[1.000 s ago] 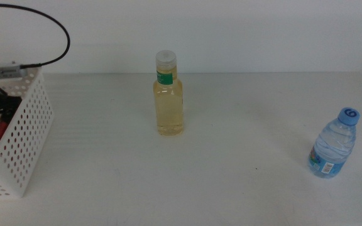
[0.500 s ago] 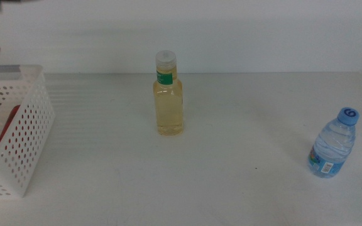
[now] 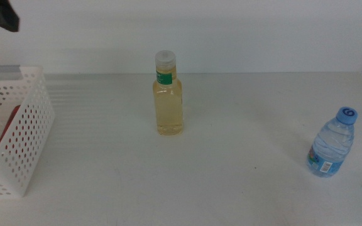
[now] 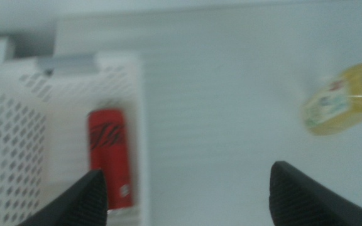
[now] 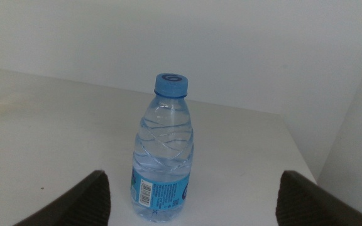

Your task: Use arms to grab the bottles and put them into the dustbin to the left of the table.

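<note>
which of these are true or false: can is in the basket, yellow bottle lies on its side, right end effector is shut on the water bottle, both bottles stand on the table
1. The red can is in the dustbin: true.
2. The yellow bottle lies on its side: false, it stands upright.
3. The right end effector is shut on the water bottle: false, it is open, with the bottle standing free beyond it.
4. Both bottles stand on the table: true.
5. The left end effector holds the can: false, it is open above the bin and empty.

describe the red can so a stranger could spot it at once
Find the white perforated plastic basket at the left end of the white table. Inside lies a red drink can on its side, the only red thing there; both clear bottles stand outside on the tabletop.
</note>
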### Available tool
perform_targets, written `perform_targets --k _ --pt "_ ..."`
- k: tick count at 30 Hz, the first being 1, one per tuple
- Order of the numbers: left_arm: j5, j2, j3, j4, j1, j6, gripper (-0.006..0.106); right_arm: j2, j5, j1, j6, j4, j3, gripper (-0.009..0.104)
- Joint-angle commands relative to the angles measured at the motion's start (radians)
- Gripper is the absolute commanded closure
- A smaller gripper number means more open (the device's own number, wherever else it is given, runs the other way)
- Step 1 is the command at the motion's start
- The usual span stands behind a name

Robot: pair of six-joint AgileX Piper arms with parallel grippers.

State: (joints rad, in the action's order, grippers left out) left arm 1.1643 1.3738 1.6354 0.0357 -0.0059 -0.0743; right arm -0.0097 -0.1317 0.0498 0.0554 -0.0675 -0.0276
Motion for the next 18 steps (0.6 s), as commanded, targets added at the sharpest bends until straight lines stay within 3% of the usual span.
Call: perform_targets --k 1,9,18 --pt "-0.13 -0.087 -0.054 0.003 -0.054 0.023 0.02 -0.028 0.075 -0.009 0.005 -0.007 0.007 0.026" --pt "-0.469 -0.301 -0.415 -0.002 -0.209 0.023 0.02 -0.028 0.075 -0.009 0.005 -0.007 0.007 0.026" --pt "-0.901 -0.465 -0.833 0.009 -0.273 0.023 0.02 -0.028 0.075 -0.009 0.005 -0.007 0.007 0.026"
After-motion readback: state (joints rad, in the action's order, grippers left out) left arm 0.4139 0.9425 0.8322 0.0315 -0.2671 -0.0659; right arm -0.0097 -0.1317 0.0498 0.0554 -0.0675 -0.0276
